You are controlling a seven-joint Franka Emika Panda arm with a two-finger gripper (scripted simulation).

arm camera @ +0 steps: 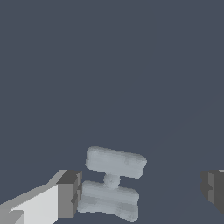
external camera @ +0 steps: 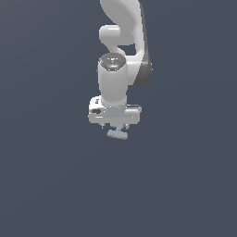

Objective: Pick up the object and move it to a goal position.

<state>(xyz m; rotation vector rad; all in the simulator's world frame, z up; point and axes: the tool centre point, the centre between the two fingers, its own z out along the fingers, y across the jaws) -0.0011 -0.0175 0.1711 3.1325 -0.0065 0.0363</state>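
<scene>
- The object (external camera: 117, 134) sits just below the white gripper (external camera: 114, 126) in the exterior view, roughly under its middle and slightly toward that view's right; whether it rests on the dark floor (external camera: 55, 185) cannot be told.
- In the wrist view the object (arm camera: 113, 182) shows as two pale blue-grey oblong bars with rounded ends, joined by a short narrow neck, like a small spool or dumbbell on its side.
- Its bars run along the line between the fingers, slightly tilted; the neck's axis points away from the camera.
- The gripper (arm camera: 142, 192) is spread wide and holds nothing: one dark pad (arm camera: 69, 194) is touching or almost touching the nearer bar's end, the other pad (arm camera: 213, 189) stands well apart.
- Judged by its look, the piece is small, light and rigid, probably smooth enough to slip.
- The nearer bar, clamped end to end between the pads, seems the likeliest hold; the neck looks too thin and hidden.
</scene>
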